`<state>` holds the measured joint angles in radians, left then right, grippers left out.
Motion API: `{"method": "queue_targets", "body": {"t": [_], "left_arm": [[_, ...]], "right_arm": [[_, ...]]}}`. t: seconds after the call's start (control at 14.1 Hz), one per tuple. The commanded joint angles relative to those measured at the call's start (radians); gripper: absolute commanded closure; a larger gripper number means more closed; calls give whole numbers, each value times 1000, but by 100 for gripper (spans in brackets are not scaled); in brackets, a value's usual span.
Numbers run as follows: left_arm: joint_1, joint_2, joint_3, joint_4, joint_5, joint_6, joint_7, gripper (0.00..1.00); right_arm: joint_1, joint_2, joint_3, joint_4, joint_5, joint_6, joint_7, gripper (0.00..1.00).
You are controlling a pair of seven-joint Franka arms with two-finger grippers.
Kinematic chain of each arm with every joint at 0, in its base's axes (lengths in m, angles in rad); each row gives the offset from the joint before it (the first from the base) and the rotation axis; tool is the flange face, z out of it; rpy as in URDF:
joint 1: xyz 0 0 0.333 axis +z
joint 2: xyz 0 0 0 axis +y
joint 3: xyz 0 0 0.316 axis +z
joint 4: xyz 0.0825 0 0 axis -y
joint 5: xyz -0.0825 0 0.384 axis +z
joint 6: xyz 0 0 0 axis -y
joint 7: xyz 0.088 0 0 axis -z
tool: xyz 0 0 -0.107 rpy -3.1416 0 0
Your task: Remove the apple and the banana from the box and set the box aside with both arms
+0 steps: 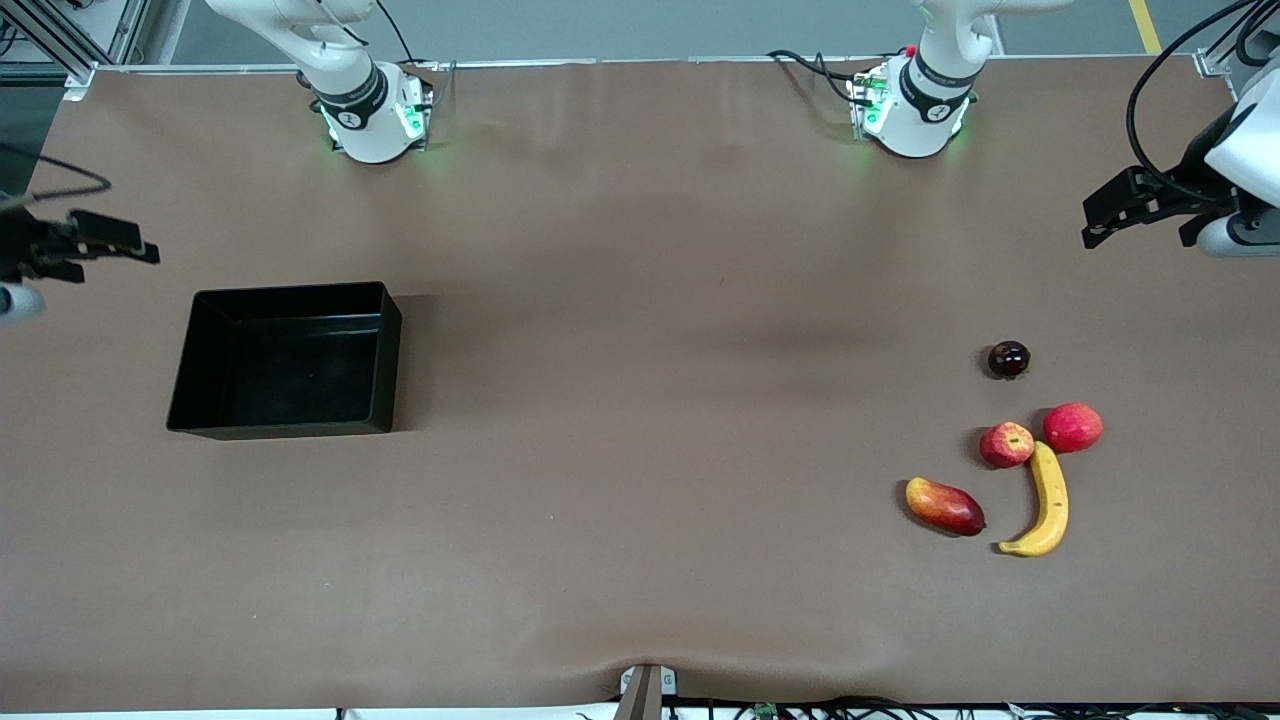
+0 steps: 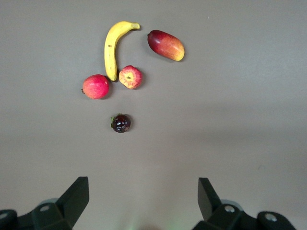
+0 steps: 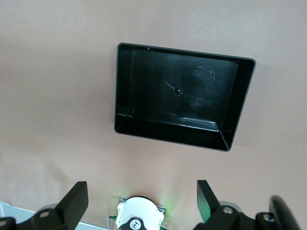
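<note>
The yellow banana (image 1: 1046, 500) and the small red apple (image 1: 1006, 444) with a sticker lie touching on the table near the left arm's end; both show in the left wrist view, banana (image 2: 111, 48) and apple (image 2: 130, 77). The black box (image 1: 290, 430) stands open and empty toward the right arm's end, and it shows in the right wrist view (image 3: 232, 108). My left gripper (image 1: 1100, 215) hangs open and empty in the air past the fruits, at the table's end (image 2: 143, 191). My right gripper (image 1: 135, 245) hangs open and empty beside the box, at the table's other end (image 3: 141, 194).
An oval red-yellow mango (image 1: 944, 505) lies beside the banana. A plain red round fruit (image 1: 1073, 427) touches the banana's upper tip. A small dark round fruit (image 1: 1008, 359) lies farther from the front camera. The brown cloth (image 1: 640, 400) covers the table.
</note>
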<state>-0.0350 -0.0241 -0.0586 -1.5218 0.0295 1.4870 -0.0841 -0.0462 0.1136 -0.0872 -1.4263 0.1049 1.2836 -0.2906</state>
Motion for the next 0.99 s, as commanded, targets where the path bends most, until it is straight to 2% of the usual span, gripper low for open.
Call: {"method": "queue_targets", "body": {"t": [0.0,0.35,0.57,0.92], "left_arm": [[9,-11,6,18,-17,-16,-8,0],[10,-10,25,32,-16,-16,-5,0],[10,-8,26,44,-14,-17,-2,0],[10,-8,29,57,-11,-39,0,0]], "right_arm": [[11,-52,-2,-39,25,-6,98,0],[64,-77,1,-29,35,-15,328,0],[72,-83,-3,-29,35,-15,332,0],[111,-169,1,-75,-4,8,334,0]]}}
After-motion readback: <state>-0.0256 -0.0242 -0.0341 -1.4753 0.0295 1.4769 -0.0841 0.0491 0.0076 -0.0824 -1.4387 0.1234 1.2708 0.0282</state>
